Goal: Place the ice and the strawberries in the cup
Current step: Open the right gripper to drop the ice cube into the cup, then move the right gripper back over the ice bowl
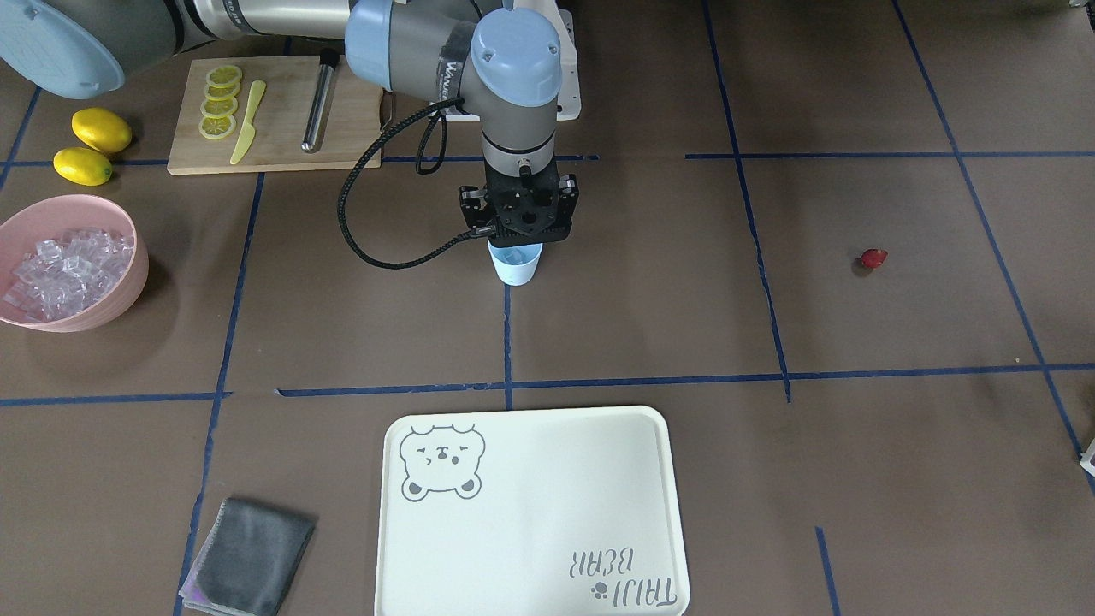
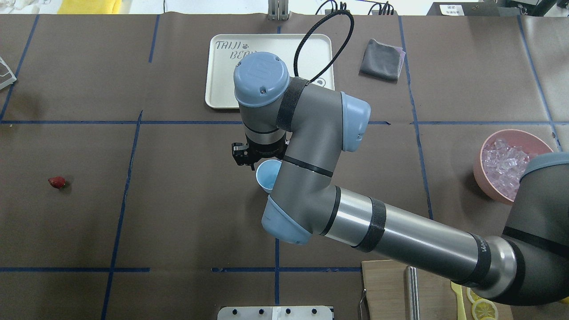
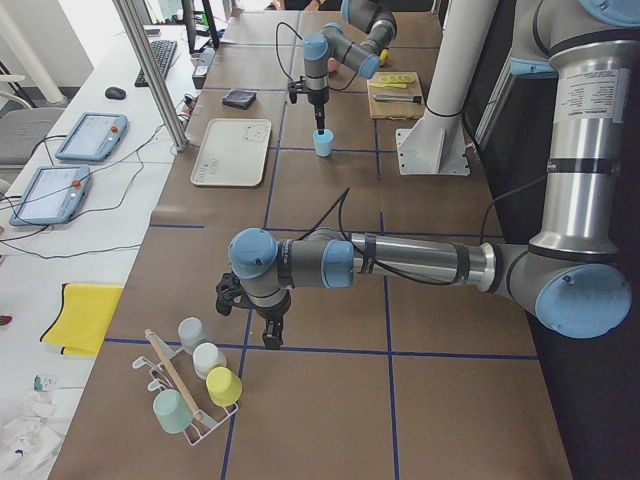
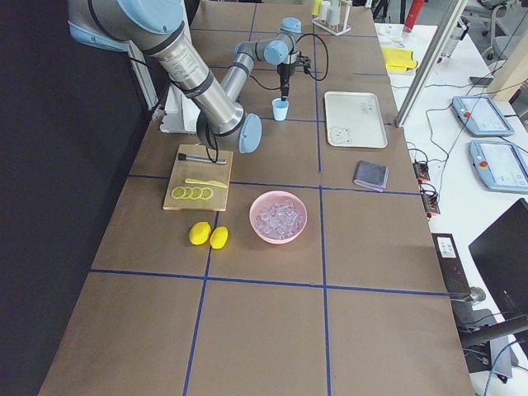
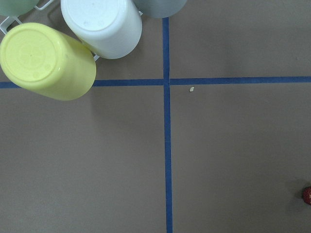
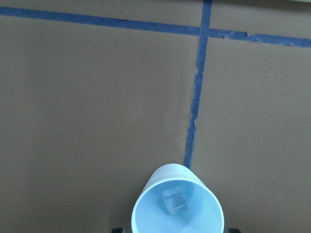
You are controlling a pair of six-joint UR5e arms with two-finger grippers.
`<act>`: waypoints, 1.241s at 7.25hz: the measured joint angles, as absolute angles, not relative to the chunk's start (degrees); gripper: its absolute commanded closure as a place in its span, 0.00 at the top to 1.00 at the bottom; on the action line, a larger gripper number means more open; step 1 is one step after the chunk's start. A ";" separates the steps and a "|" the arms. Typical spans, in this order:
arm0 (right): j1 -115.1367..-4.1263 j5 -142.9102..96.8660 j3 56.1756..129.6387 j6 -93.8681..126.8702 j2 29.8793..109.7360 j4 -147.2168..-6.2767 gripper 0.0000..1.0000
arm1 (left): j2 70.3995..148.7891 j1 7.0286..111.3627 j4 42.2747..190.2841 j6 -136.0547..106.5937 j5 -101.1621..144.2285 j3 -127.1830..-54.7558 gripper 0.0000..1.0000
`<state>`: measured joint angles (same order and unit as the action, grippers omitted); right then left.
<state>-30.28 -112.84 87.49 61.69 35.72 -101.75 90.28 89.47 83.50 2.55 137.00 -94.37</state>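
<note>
Right end effector (image 1: 517,231) hangs directly over the cup (image 1: 516,265) at mid desk (image 1: 650,334), fingers spread, released, grasping nothing. 1 ice cube (image 6: 174,200) sits on the cup bottom. More ice (image 1: 62,267) fills the pink bowl (image 1: 107,308), well apart from the cup. 1 strawberry (image 1: 873,257) lies on the desk, well apart on the opposite side. Left end effector (image 3: 271,338) hovers near a yellow tumbler (image 3: 223,385); cannot tell if released or clenched.

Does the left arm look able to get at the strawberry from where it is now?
Probably yes: the strawberry lies alone on bare table, just inside the left wrist view's edge, with nothing between. The right pincer hangs over the cup, well clear.
</note>
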 measured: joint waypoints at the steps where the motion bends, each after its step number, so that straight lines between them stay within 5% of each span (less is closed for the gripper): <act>1: -31.52 -113.21 89.12 61.57 36.15 -102.03 0.99 | 90.35 89.47 83.50 2.55 136.96 -94.36 1.00; 9: -50.80 -121.05 121.30 36.77 68.48 -107.82 1.00 | 90.35 89.47 83.54 2.51 137.01 -94.54 1.00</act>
